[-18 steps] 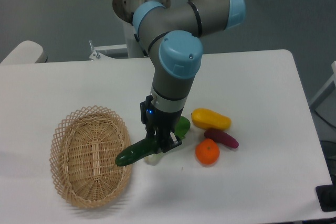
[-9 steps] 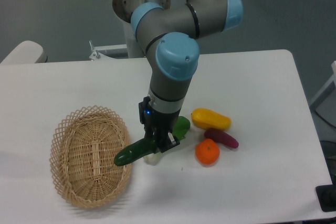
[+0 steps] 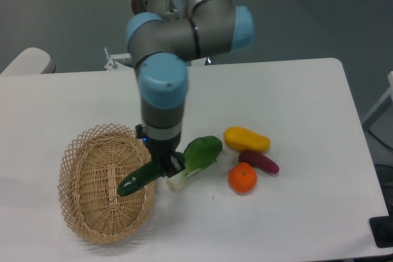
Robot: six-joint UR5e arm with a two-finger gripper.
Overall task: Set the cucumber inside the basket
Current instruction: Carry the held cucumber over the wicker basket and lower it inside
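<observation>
The dark green glossy cucumber [image 3: 136,180] is held tilted in my gripper [image 3: 162,167], which is shut on its right end. The cucumber hangs above the right side of the oval tan wicker basket [image 3: 92,170], its free end over the basket's inside. The basket lies on the white table at the left and holds nothing that I can see. The arm comes down from the top middle, and the gripper stands just over the basket's right rim.
A leafy bok choy [image 3: 198,157] with a white stem lies just right of the gripper. Further right are a yellow vegetable [image 3: 247,140], a purple eggplant [image 3: 258,161] and an orange [image 3: 242,178]. The table's front edge runs along the bottom.
The arm has swung left with the cucumber, from beside the basket's right rim to over the basket. The bok choy, partly hidden by the gripper, now shows more.
</observation>
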